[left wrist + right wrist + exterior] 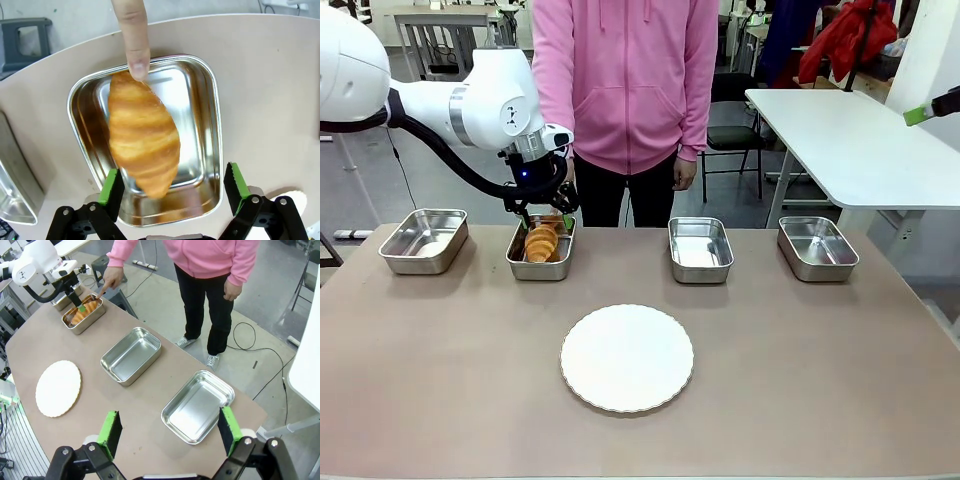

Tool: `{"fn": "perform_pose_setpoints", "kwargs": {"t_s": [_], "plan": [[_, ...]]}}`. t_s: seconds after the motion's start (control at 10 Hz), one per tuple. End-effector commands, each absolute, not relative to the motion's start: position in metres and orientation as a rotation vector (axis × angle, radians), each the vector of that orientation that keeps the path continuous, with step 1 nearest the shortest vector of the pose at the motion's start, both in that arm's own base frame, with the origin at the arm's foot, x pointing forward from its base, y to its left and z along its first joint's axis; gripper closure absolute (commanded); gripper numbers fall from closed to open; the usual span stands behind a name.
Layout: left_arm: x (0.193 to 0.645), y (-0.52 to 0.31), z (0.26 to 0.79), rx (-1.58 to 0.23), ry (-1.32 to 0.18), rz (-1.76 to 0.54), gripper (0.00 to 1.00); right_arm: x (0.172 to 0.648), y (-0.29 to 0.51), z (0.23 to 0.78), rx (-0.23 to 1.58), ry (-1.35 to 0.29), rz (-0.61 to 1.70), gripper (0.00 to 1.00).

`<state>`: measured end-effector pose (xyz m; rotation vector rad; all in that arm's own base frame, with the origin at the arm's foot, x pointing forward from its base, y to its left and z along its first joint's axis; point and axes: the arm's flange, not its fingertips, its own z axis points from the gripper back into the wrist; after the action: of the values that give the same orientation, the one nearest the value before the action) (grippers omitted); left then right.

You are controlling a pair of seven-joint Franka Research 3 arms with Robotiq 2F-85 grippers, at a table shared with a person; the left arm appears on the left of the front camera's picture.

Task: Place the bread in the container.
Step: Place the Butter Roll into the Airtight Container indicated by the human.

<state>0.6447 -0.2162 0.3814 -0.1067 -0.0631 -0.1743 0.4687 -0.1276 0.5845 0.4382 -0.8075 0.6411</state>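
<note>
Four trays: four shallow rectangular stainless-steel trays are lined along the far side of the brown surface [820, 400]; the second from the robot's left is taken as the container [516, 268].
Bread: the golden-brown, ridged croissant [142, 132] is seen inside the container [210, 125], lying on its floor, its near tip toward the rim closest to the pincer.
Long axis: in the left wrist view the croissant runs roughly along the line of sight, slightly slanted, crossing the gap between the green pads rather than lying parallel to it.
Left pincer: the left pincer [172, 185] is released, jaws spread wide just above the container's near rim, nothing held; the bread's near tip lies just beyond and between the pads.
Right pincer: the right pincer [169, 430] is released too, well apart from the bread, above the robot's right end of the surface.
Person: a fingertip [137, 62] is touching the bread's far tip.
Nearer arm: the left.
Judgement: placement looks done; only withdrawal appears left.
Plate: a round white plate [626, 358] sits mid-surface, bare.
</note>
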Motion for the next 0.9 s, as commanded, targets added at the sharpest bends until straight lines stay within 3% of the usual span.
{"fn": "perform_pose_setpoints", "kwargs": {"t_s": [0.0,0.7,0.8], "plan": [[0.637,-0.206,0.384,-0.097,-0.052,-0.194,0.00,0.468,-0.127,0.585,0.446,-0.818,0.642,0.00],[0.644,-0.218,0.381,-0.106,-0.057,-0.177,0.00,0.468,-0.127,0.585,0.446,-0.818,0.642,0.00],[0.631,-0.220,0.399,-0.104,-0.140,-0.161,0.00,0.468,-0.127,0.585,0.446,-0.818,0.642,0.00]]}}
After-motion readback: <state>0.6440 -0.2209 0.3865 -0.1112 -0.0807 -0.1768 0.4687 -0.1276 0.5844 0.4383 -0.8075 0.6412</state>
